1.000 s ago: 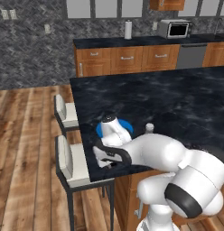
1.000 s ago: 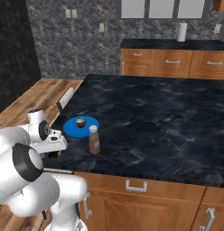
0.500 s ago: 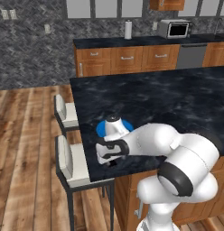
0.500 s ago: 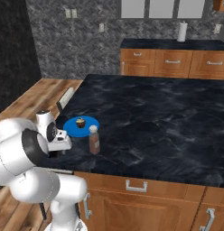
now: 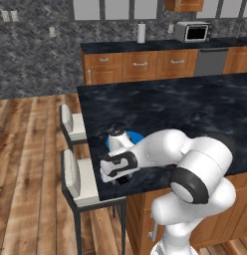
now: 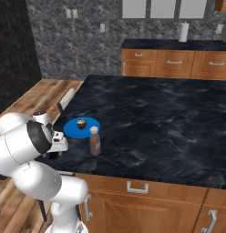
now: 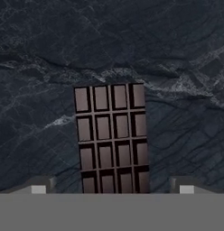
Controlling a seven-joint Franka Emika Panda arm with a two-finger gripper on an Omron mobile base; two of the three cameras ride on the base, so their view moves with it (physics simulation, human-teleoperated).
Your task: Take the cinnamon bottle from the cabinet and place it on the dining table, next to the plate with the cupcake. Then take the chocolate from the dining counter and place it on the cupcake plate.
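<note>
The chocolate (image 7: 111, 137) is seen lying flat on the black, white-veined desk (image 7: 177, 67), in the lower centre of the hand view. Its long axis runs from the bottom of that frame toward the top, with a very slight lean, and its grid of small squares faces up; its lower end is cut off at the bottom of the picture. The two tips of the claw (image 7: 112, 188) are seen at the bottom edge, one on either side of the bar's lower end, spread wide with the bar between them and apart from both; nothing is pinched.

In the right base view, the blue plate (image 6: 82, 129) is found left of centre on the desk, near its front left corner, with the small cupcake (image 6: 80, 123) standing on it. The cinnamon bottle (image 6: 95, 141) is seen upright just beside the plate, to its lower right, with its pale cap on top.

In the left base view, the claw (image 5: 121, 178) is held low over the desk's near left edge, just below a sliver of the plate.
</note>
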